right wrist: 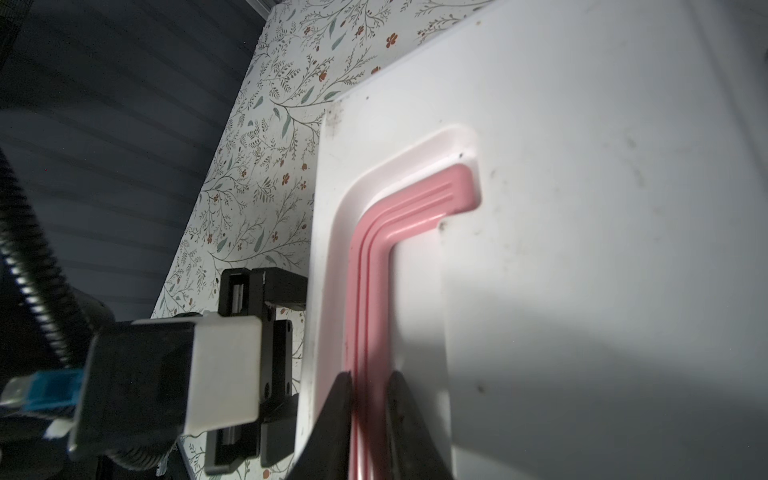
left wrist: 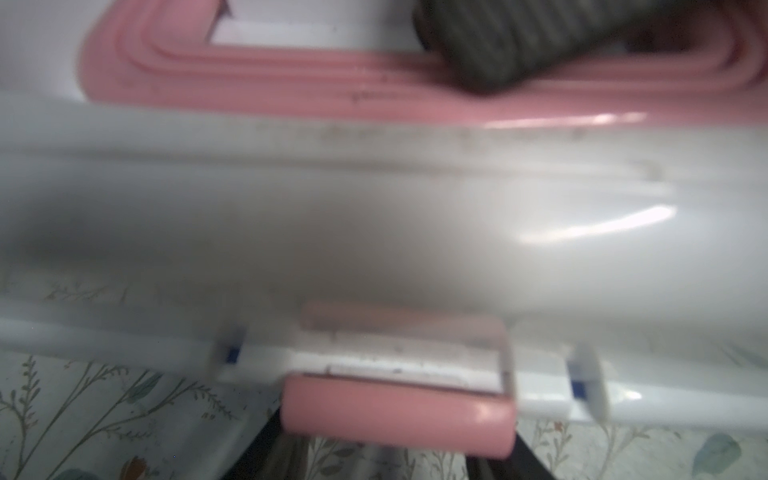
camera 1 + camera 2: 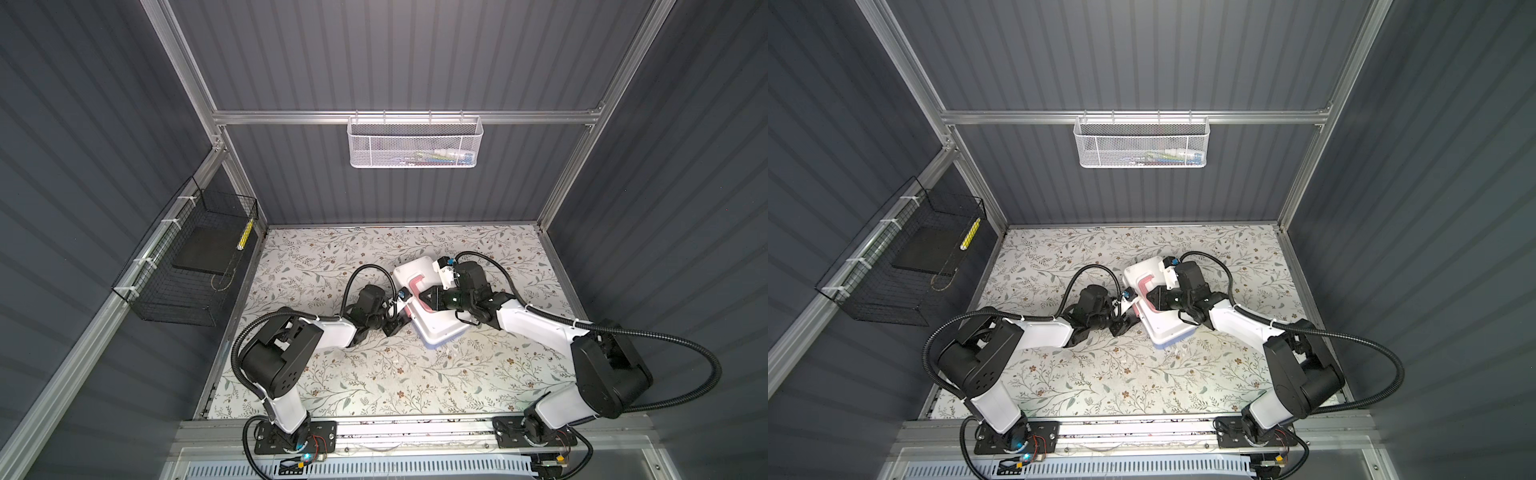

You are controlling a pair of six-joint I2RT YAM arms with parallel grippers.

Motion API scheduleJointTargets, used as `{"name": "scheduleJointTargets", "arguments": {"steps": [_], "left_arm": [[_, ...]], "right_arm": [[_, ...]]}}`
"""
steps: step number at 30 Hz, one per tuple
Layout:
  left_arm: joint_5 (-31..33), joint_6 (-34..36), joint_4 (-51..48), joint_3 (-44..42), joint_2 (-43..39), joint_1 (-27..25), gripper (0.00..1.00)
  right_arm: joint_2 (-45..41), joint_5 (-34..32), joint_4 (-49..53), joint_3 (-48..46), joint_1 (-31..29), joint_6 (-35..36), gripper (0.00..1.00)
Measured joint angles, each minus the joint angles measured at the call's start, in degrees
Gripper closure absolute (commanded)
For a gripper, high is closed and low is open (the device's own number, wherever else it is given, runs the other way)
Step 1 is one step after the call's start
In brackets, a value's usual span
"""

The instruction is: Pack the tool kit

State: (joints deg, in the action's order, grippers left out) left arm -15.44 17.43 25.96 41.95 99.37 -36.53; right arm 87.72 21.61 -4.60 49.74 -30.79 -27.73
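Observation:
The tool kit lies closed and turned at an angle on the floral table, white lid up, with a strip of light blue base showing at its near edge. My right gripper is shut on the pink handle, which lies flat in the lid's recess. My left gripper is at the kit's left side, its fingers apart on either side of the pink latch. The tools are hidden.
A white mesh basket hangs on the back rail with small items inside. A black wire basket hangs on the left wall and holds a dark slab and a yellow stick. Floral table surface lies in front of the kit.

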Motion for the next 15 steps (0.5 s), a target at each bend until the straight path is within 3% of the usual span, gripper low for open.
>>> {"name": "scheduleJointTargets", "arguments": {"steps": [15], "left_arm": [[-1.1,0.2,0.8,0.0,0.5,0.3,0.43]], "right_arm": [[0.0,0.0,0.0,0.0,0.0,-0.2,0.80]]}}
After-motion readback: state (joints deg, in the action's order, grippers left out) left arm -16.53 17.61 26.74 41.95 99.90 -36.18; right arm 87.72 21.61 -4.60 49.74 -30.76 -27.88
